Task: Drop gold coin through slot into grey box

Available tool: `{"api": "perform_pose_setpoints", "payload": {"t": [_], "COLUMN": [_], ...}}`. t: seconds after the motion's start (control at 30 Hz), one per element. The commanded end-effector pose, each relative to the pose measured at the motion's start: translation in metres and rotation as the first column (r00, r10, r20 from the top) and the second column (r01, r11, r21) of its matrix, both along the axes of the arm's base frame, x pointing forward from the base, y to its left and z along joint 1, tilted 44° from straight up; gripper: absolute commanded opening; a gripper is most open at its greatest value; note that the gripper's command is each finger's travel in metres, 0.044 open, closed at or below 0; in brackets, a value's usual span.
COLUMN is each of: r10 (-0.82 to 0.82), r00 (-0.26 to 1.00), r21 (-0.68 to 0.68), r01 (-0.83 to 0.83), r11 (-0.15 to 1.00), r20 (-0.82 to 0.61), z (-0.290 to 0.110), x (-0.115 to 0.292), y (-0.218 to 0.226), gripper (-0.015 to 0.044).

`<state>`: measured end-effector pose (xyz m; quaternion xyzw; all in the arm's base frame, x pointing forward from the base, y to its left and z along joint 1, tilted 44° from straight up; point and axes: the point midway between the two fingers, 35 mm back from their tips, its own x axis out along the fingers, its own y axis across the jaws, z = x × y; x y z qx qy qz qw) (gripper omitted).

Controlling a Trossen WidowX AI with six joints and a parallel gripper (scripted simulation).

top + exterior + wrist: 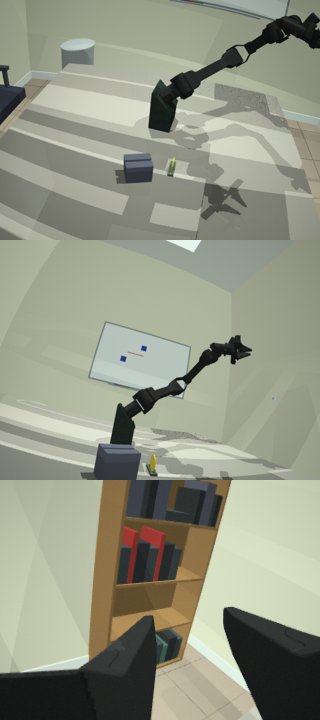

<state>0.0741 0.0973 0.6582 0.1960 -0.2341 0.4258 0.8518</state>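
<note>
The black arm (165, 391) is reaching up and away from its dark green pedestal (122, 429), stretched nearly straight. High above the pedestal, the gripper (244, 352) is pointing outward, its fingers standing partly closed with nothing between them.

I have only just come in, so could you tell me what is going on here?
The single black arm is stretched up and away from the table, its gripper partly closed on nothing and facing a bookshelf. Nothing has been picked up yet: the gold coin stands on edge in its green holder, right beside the closed grey box with the slot in its lid. The gripper is far from both.
</note>
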Motion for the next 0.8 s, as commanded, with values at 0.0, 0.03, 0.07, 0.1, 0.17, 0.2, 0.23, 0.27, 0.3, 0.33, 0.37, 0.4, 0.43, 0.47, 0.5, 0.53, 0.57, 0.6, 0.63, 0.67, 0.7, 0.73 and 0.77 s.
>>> {"api": "perform_pose_setpoints", "payload": {"t": [0.0, 0.03, 0.07, 0.1, 0.17, 0.2, 0.23, 0.27, 0.3, 0.33, 0.37, 0.4, 0.43, 0.47, 0.5, 0.53, 0.57, 0.6, 0.63, 0.67, 0.7, 0.73, 0.77], "r10": [-0.045, -0.051, -0.056, -0.06, -0.066, -0.072, -0.079, -0.083, -0.087, -0.091, -0.098, -0.106, -0.116, -0.126, -0.136, -0.146, -0.154, -0.163, -0.172, -0.181, -0.19, -0.198, -0.206], "r00": [0.99, 0.986, 0.982, 0.979, 0.974, 0.97, 0.964, 0.958, 0.949, 0.941, 0.932, 0.92, 0.905, 0.889, 0.872, 0.854, 0.836, 0.816, 0.793, 0.769, 0.743, 0.715, 0.686], "r21": [0.019, 0.019, 0.019, 0.019, 0.018, 0.016, 0.014, 0.013, 0.011, 0.009, 0.005, -0.002, -0.011, -0.021, -0.033, -0.045, -0.057, -0.071, -0.086, -0.102, -0.119, -0.136, -0.154], "r01": [0.048, 0.055, 0.06, 0.064, 0.072, 0.078, 0.085, 0.09, 0.095, 0.1, 0.106, 0.114, 0.122, 0.13, 0.137, 0.142, 0.146, 0.149, 0.151, 0.15, 0.148, 0.144, 0.137], "r11": [0.999, 0.998, 0.998, 0.998, 0.997, 0.997, 0.996, 0.996, 0.995, 0.995, 0.994, 0.994, 0.992, 0.991, 0.99, 0.989, 0.988, 0.986, 0.985, 0.983, 0.982, 0.98, 0.979], "r20": [-0.133, -0.159, -0.179, -0.195, -0.218, -0.233, -0.253, -0.276, -0.303, -0.326, -0.349, -0.378, -0.409, -0.439, -0.47, -0.499, -0.527, -0.555, -0.584, -0.613, -0.642, -0.67, -0.698], "z": [-0.025, -0.031, -0.036, -0.04, -0.046, -0.05, -0.055, -0.061, -0.068, -0.075, -0.082, -0.091, -0.102, -0.113, -0.124, -0.136, -0.147, -0.16, -0.174, -0.188, -0.203, -0.219, -0.235], "x": [0.061, 0.072, 0.081, 0.087, 0.096, 0.103, 0.111, 0.12, 0.131, 0.14, 0.149, 0.16, 0.172, 0.183, 0.193, 0.203, 0.213, 0.222, 0.231, 0.239, 0.247, 0.255, 0.262], "y": [-0.022, -0.026, -0.029, -0.031, -0.034, -0.036, -0.039, -0.041, -0.044, -0.046, -0.049, -0.052, -0.055, -0.059, -0.062, -0.065, -0.067, -0.07, -0.072, -0.075, -0.077, -0.079, -0.081], "gripper": [0.0161, 0.0161, 0.0161, 0.0161, 0.0161, 0.0161, 0.0161, 0.0161, 0.0161, 0.0161, 0.0161, 0.0161, 0.0161, 0.0161, 0.0161, 0.0161, 0.0161, 0.0161, 0.0161, 0.0161, 0.0161, 0.0161, 0.0161]}}
